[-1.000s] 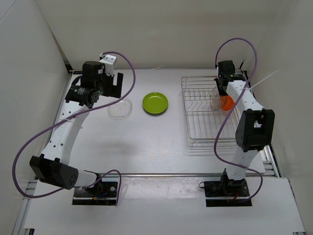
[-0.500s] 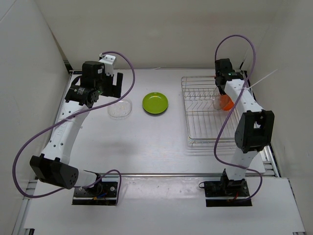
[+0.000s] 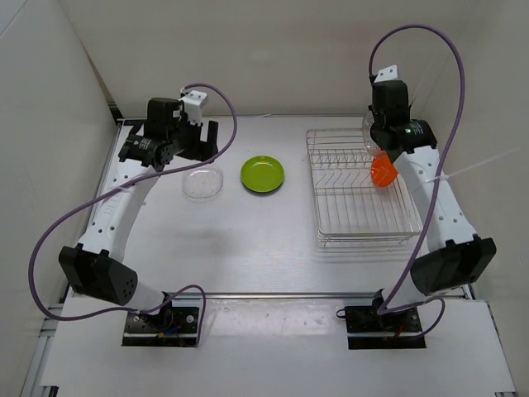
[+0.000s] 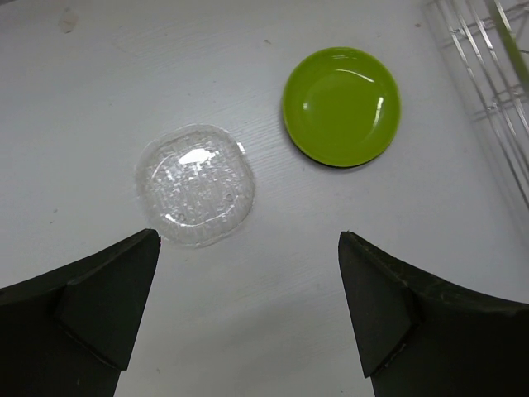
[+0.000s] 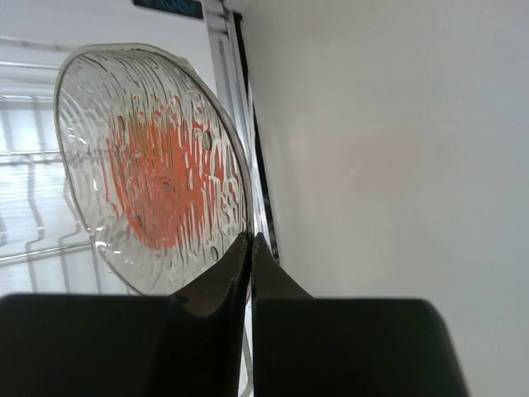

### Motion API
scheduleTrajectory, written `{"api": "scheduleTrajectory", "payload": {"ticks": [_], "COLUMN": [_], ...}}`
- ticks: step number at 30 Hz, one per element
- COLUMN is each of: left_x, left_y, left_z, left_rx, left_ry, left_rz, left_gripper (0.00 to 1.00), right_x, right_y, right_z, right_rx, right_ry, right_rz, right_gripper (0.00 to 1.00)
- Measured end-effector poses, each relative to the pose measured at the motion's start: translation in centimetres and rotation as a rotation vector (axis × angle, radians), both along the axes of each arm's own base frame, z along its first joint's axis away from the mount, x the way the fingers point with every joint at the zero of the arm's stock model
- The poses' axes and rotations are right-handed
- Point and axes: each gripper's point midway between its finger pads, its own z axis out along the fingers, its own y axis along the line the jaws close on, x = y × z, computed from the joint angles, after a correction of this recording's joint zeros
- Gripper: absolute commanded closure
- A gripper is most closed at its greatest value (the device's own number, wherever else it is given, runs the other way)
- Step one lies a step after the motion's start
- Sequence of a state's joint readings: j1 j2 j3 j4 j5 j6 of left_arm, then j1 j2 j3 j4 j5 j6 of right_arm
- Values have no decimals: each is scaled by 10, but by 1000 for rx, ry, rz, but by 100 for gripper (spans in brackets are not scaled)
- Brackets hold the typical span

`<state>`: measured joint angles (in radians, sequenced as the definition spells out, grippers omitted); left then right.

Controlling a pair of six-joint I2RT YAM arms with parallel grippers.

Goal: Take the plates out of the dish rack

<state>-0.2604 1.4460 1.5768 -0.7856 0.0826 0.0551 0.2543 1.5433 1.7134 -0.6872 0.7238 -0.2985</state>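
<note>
My right gripper (image 3: 377,132) is shut on the rim of a clear ribbed plate (image 5: 149,165) and holds it on edge above the far right of the silver wire dish rack (image 3: 355,217). An orange plate (image 3: 383,171) stands in the rack below and shows through the clear plate in the right wrist view. My left gripper (image 3: 198,142) is open and empty above the table. Below it lie a second clear plate (image 4: 196,184) and a lime green plate (image 4: 341,106), both flat on the table. No black plate is in view.
The white right wall stands close beside the rack and my right gripper (image 5: 250,240). The rack's left edge (image 4: 496,66) shows at the upper right of the left wrist view. White walls enclose the table at the back and left.
My right arm has risen and swung back, lifting the clear plate up out of the rack. My left gripper has shifted a little to the right and stayed open.
</note>
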Motion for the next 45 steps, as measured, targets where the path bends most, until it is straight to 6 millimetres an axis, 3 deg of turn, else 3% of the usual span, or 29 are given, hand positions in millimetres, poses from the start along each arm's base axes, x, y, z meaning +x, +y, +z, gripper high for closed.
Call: {"api": "scheduleTrajectory", "payload": {"ticks": [4,10,15,19,28,34,37,40,44,45], "left_x": [-4,-25,-33,-26,3,7,7,5,3,2], "left_y": [-35,-114,-167,-193,-217,-220,-222,-223,-225,-226], "left_z": [-5,-4,26,39,1,12,18,18,19,19], "left_rx": [-70,-224,-355,-430,-491,-497,-503,-504,-508,-510], "left_ry": [30,75,71,78,221,199,187,192,195,198], "left_rz": [-139,-433,-589,-594,-501,-496,-502,-502,-513,-516], "left_gripper": [0,0,0,0,6,15,28,48,63,64], "right_x": [-14,-34,-58,-68,-80,-84,-86,-86,-87,-87], "right_y": [26,79,113,134,159,166,169,170,172,172], "right_z": [17,8,-6,0,4,-9,-15,-15,-13,-13], "right_rx": [56,246,402,531,726,772,785,793,805,807], "right_ry": [-33,14,71,71,91,127,146,149,144,145], "right_rz": [95,346,502,566,612,615,620,626,630,631], "right_gripper": [100,100,100,100,100,100,100,100,100,100]}}
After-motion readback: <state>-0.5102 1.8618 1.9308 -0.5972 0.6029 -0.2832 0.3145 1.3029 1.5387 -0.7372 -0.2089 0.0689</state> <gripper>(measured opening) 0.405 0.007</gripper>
